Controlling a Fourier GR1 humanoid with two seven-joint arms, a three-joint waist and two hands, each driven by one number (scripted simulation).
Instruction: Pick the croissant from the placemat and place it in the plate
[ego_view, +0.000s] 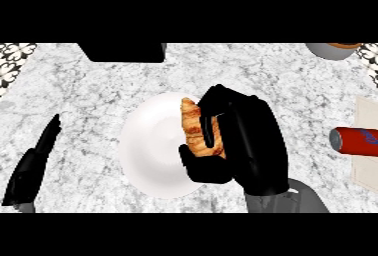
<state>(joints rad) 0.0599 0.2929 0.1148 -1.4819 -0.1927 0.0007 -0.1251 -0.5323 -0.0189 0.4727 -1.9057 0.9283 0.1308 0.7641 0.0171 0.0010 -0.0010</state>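
So the croissant (193, 127) is in my right hand (244, 145) at this point, fingers and thumb curled around it, and it sits over the right half of the white plate (151, 145). From the steep look down I can't tell if its underside is touching the plate yet or hanging just above it.

How I'd do this bit well: lower it the rest of the way until it rests on the plate, nudge it a touch toward the middle since it's close to the right rim, then uncurl thumb and fingers together so it doesn't roll or get dragged. Lift the hand straight up after, not sideways.

Relative to the hand, the croissant runs lengthwise along the fingers' left side, its pointed end poking out past the fingertips toward the far edge, thumb wrapped under the near end.

My left hand (33, 165) is resting at the left with straight fingers, holding nothing. Off to the right there's a red can (356, 141) lying on the pale placemat (367, 112), well apart from the plate.
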